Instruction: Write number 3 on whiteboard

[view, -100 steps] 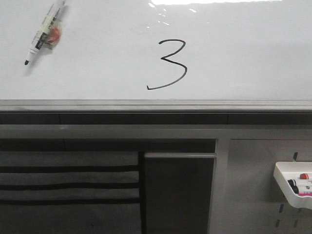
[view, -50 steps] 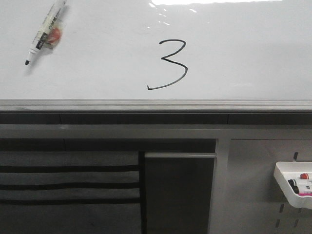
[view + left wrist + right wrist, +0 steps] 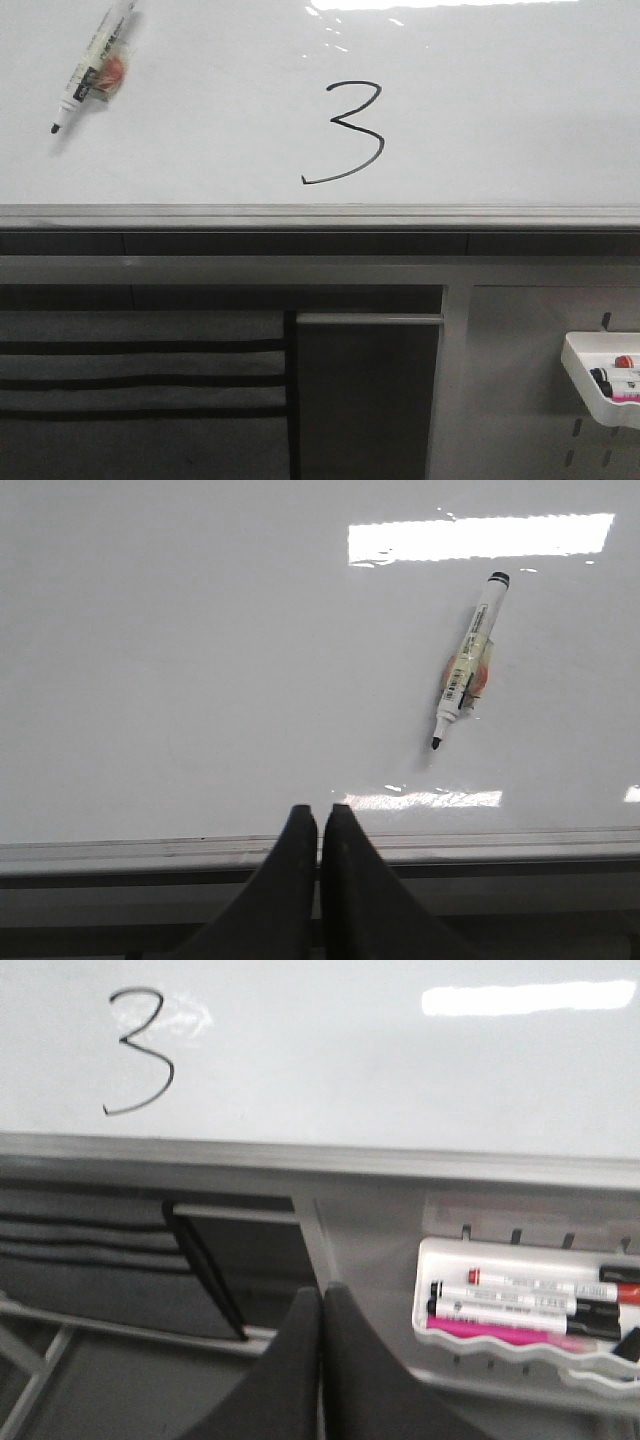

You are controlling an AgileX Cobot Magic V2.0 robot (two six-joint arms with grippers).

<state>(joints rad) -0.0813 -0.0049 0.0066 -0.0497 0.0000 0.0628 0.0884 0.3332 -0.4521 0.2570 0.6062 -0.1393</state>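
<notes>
A thin black number 3 [image 3: 348, 133] is drawn on the glossy whiteboard [image 3: 500, 110]; it also shows in the right wrist view [image 3: 143, 1052]. An uncapped black marker [image 3: 92, 66] lies on the board at the far left, tip toward the frame; it shows in the left wrist view [image 3: 467, 674] too. My left gripper [image 3: 320, 813] is shut and empty, its tips over the board's near frame edge, apart from the marker. My right gripper [image 3: 322, 1295] is shut and empty, below the board beside the marker tray. Neither gripper shows in the front view.
The board's grey metal frame [image 3: 320, 216] runs across the front view. Below it are dark panels and slots [image 3: 140, 380]. A small white tray [image 3: 585, 375] at the lower right holds red, black and pink markers [image 3: 530, 1305].
</notes>
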